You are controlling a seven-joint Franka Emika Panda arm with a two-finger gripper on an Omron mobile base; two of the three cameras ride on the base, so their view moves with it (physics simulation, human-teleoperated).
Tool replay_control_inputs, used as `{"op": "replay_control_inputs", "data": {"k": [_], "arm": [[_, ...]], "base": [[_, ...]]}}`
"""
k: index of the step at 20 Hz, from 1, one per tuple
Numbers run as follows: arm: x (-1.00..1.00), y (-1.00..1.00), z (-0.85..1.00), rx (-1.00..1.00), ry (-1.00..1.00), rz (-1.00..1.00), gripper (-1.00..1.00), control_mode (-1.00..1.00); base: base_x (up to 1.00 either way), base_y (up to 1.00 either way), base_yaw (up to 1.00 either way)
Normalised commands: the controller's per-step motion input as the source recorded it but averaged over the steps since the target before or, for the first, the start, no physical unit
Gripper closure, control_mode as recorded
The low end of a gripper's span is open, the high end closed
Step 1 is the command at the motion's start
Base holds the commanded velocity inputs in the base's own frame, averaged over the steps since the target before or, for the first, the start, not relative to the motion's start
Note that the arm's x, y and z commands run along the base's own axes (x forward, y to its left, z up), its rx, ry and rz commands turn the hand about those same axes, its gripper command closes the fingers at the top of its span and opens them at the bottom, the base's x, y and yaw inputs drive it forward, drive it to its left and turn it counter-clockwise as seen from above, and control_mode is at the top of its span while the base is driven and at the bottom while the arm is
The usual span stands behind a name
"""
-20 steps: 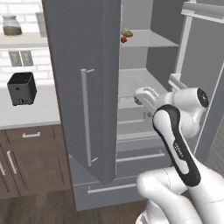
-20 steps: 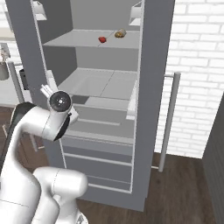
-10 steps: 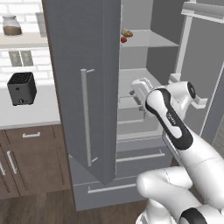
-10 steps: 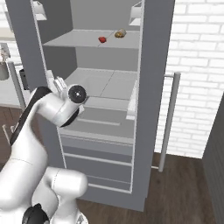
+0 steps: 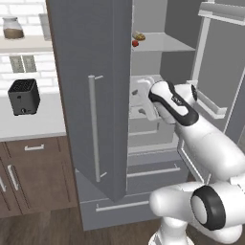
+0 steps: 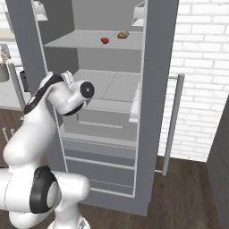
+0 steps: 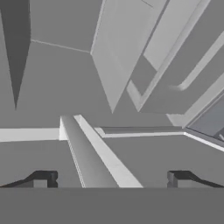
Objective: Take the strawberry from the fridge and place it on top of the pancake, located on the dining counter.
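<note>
Leftmost in the left base view, a black toaster stands on a white countertop above brown wooden cabinets, with a jar on a shelf above. Next comes the fridge, its doors swung open, the left one carrying a long bar handle. Inside, on an upper shelf, the strawberry lies just beside a tan-brown lumpy food item. Below that shelf, the white arm is in front of the middle compartment. The gripper has its two dark fingertips set wide apart, with nothing between them, facing grey shelf panels.
</note>
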Motion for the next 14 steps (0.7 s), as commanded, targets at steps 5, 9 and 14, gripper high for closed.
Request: {"op": "replay_control_inputs", "data": {"k": [5,9,14], "arm": [[0.37,0.2,-0.08,0.17,0.0,0.03,-1.0,-1.0],[0.05,0.39,-0.01,0.08,0.0,0.11,-1.0,-1.0],[-0.1,0.47,0.0,0.0,0.0,0.14,-1.0,-1.0]], "base": [[0.0,0.0,0.0],[0.0,0.0,0.0],[0.0,0.0,0.0]]}}
